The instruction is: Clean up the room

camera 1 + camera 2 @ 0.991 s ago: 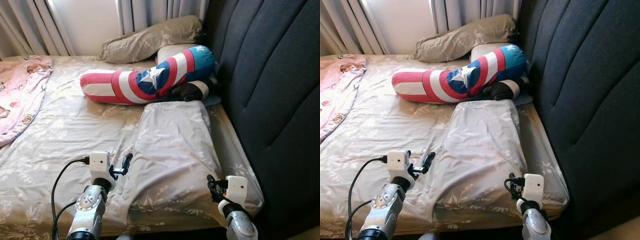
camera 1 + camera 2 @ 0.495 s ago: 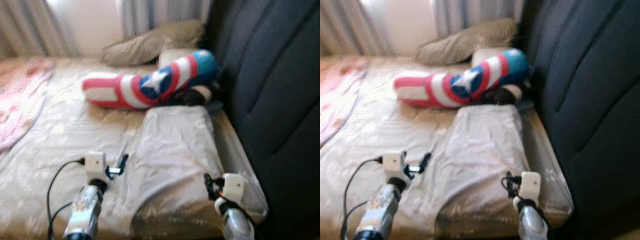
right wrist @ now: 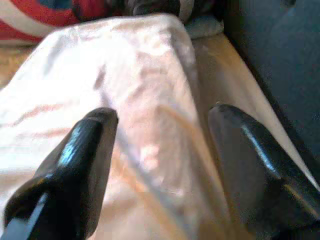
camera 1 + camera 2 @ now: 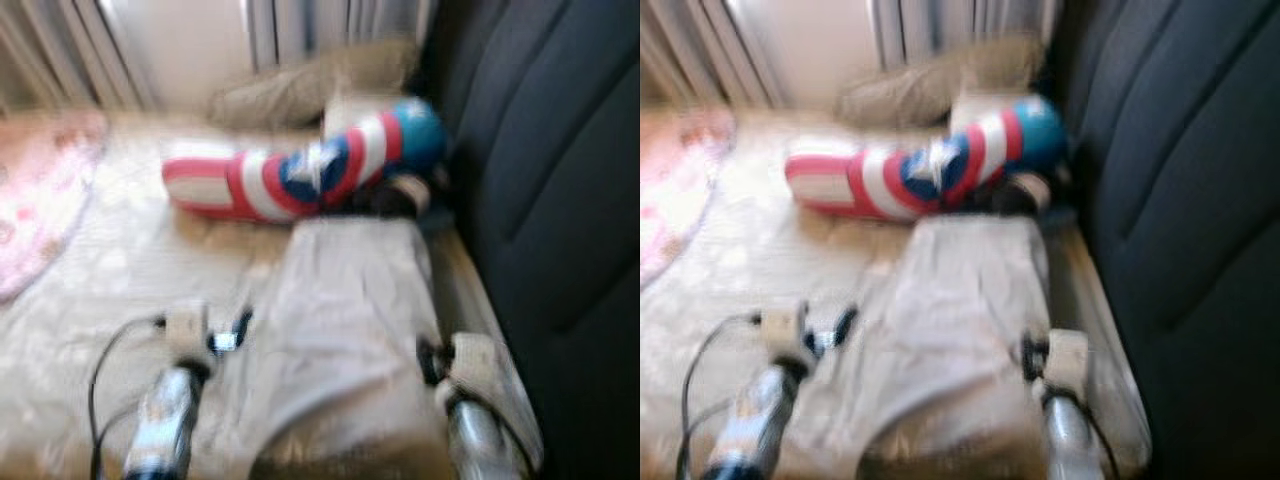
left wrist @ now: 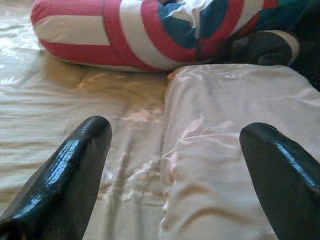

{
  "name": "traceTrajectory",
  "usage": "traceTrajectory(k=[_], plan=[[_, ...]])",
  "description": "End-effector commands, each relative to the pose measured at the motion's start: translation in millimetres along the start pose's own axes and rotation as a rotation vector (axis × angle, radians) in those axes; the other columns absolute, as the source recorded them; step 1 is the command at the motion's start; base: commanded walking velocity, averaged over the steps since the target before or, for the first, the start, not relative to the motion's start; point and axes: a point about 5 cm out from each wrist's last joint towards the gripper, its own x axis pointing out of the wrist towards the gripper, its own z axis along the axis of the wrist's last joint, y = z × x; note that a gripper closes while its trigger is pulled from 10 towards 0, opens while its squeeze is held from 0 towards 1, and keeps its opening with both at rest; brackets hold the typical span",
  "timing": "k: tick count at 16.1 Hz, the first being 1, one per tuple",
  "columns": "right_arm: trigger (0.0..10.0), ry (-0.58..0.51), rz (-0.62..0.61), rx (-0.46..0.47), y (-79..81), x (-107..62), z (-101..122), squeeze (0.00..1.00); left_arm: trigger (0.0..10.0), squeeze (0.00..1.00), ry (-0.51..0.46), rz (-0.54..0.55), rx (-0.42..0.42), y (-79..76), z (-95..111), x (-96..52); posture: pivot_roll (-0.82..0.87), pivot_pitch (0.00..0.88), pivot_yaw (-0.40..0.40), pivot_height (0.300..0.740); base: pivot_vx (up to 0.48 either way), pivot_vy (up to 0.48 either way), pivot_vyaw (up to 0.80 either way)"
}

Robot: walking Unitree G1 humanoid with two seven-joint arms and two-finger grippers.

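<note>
A pale beige folded cover (image 4: 350,300) lies on the bed sheet (image 4: 120,270) near the front right corner. Behind it rests a long red, white and blue bolster with a star (image 4: 300,175), and a dark rolled item (image 4: 400,195) sits under the bolster's blue end. My left gripper (image 4: 235,330) hovers at the cover's left edge, open, with nothing between its fingers (image 5: 75,170). My right gripper (image 4: 430,360) is over the cover's right side, open and empty, its fingers (image 3: 80,160) spread above the cloth. The eye views are blurred.
A dark padded headboard (image 4: 540,150) runs along the right of the bed. A beige pillow (image 4: 300,85) lies at the back under the curtains (image 4: 300,20). A pink blanket (image 4: 40,200) is bunched at the far left.
The whole picture has shifted a little and blurred, so the camera is moving. Both grippers stay open over the front of the bed; nothing on the bed has moved.
</note>
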Motion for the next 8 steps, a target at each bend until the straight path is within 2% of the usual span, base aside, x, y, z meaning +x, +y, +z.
traceTrajectory(k=[1, 3, 4, 8], plan=[[10.0, 0.059, -0.043, -0.007, -15.0, -6.8, -12, 0.0, 10.0, 0.0, 0.039, -0.033, -0.025, -10.2, -7, 1.5, -0.03, 0.0, -0.019, 0.671, 0.0, 0.0, 0.0], [10.0, 0.084, -0.027, -0.037, -16.1, 5.3, -3, 0.0, 10.0, 0.0, 0.083, -0.028, -0.089, -16.4, -11, 13.2, -0.04, 0.004, -0.016, 0.671, 0.0, 0.0, 0.0], [10.0, 0.09, -0.026, -0.046, -16.7, 11.3, 2, 0.0, 10.0, 0.0, 0.108, -0.031, -0.089, -18.8, -9, 20.9, -0.04, 0.013, -0.013, 0.671, 0.0, 0.0, 0.0], [10.0, 0.097, -0.085, -0.012, -25.2, 27.3, 21, 0.0, 10.0, 0.0, 0.173, -0.097, 0.034, -25.1, 4, 43.7, -0.04, 0.066, -0.002, 0.671, 0.0, 0.0, 0.0]])
